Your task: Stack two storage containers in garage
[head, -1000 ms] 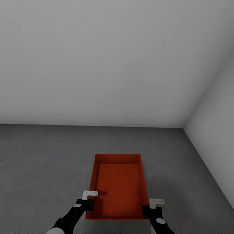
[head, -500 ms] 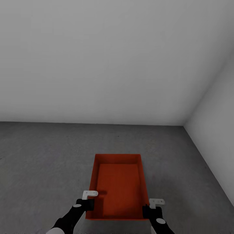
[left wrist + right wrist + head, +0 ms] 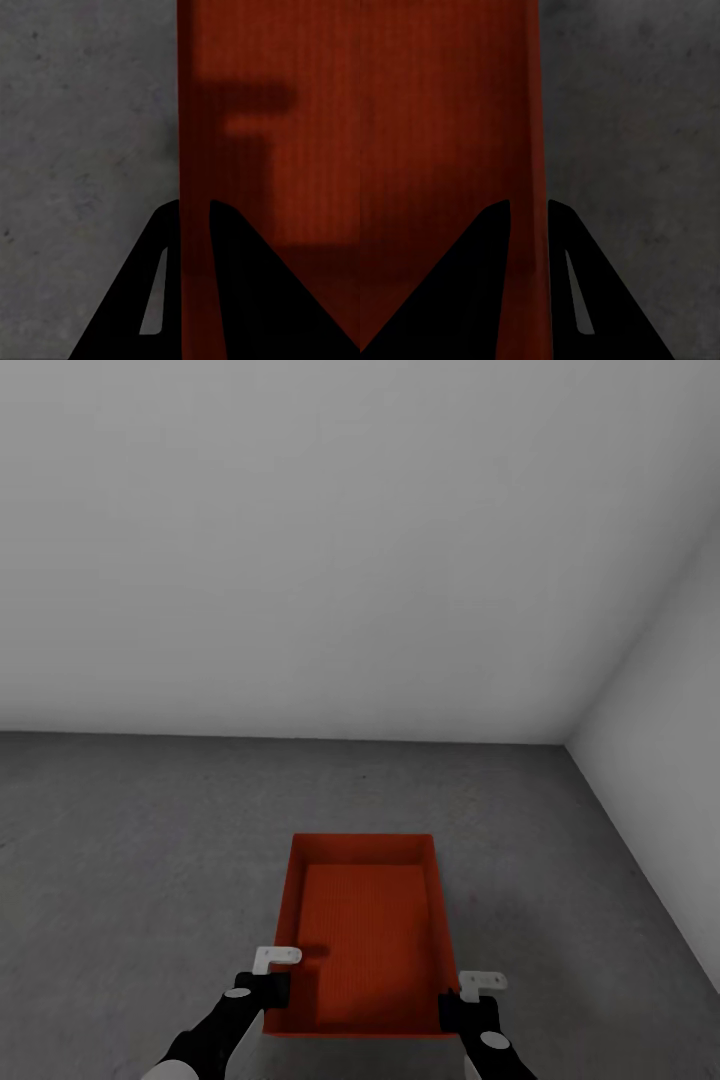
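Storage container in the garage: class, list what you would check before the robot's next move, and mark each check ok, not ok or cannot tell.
1. Left gripper straddles the storage container side wall: ok.
2. Right gripper straddles the opposite wall: ok.
3. Both grips near the container's near end: ok.
4. Concrete floor under the container: ok.
5. Container resting on the floor or lifted: cannot tell.
6. Second container's whereabouts: cannot tell.

Both arms are glossy black and rounded, each with a small pale grey disc on the wrist. The left pincer (image 3: 270, 972) and right pincer (image 3: 470, 996) each carry a white L-shaped bracket with tiny dark screw dots. Their fingers (image 3: 161, 292) are flat black wedges with a pale slot.
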